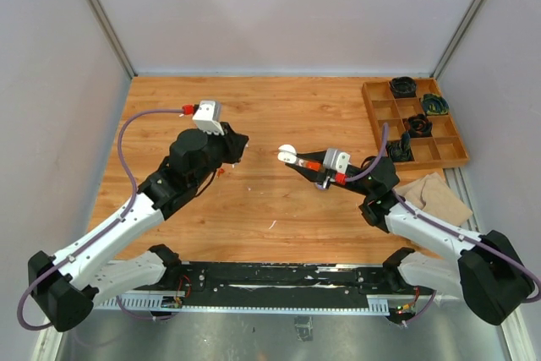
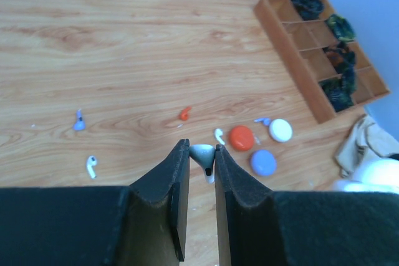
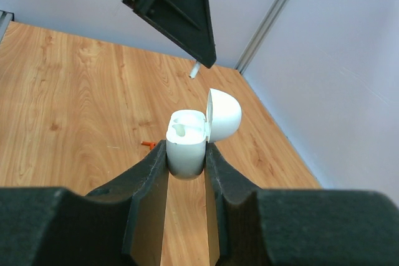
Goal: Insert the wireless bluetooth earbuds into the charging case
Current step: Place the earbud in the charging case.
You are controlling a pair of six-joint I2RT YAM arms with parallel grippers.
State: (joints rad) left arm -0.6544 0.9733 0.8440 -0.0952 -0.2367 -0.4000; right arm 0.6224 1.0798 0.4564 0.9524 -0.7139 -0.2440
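Left gripper is pinched almost shut on one white earbud, held right at the fingertips. That arm reaches in from the near left corner with its wrist turned toward the table's middle. My right gripper is clamped on the white charging case, which sits upright between the pads with its lid hinged open toward the back of the table. The right arm stretches up-left, so the two tools face each other, near but apart. From the right wrist I see the left fingers above and beyond the case. Loose earbuds lie on the wood, one orange and one purple, beside a red puck.
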